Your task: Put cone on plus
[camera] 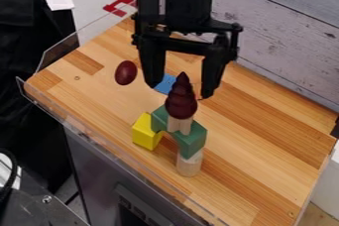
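Observation:
My gripper (181, 86) hangs over the middle of the table, open, with its two fingers wide apart. In front of and between them, as the camera sees it, a dark red ridged cone (181, 100) stands upright, point up. It sits on a small pale wooden piece (179, 124), which rests on a green arch block (191, 142). Whether the pale piece is the plus, I cannot tell. Part of a blue piece (164, 84) lies on the table beside the left finger, partly hidden.
A yellow block (144, 132) and a pale cylinder (189, 164) stand at the green arch's two ends. A dark red egg-shaped piece (126, 73) lies to the left on the wooden table (265, 145). Clear low walls (59, 54) edge the table, and a plank wall rises behind.

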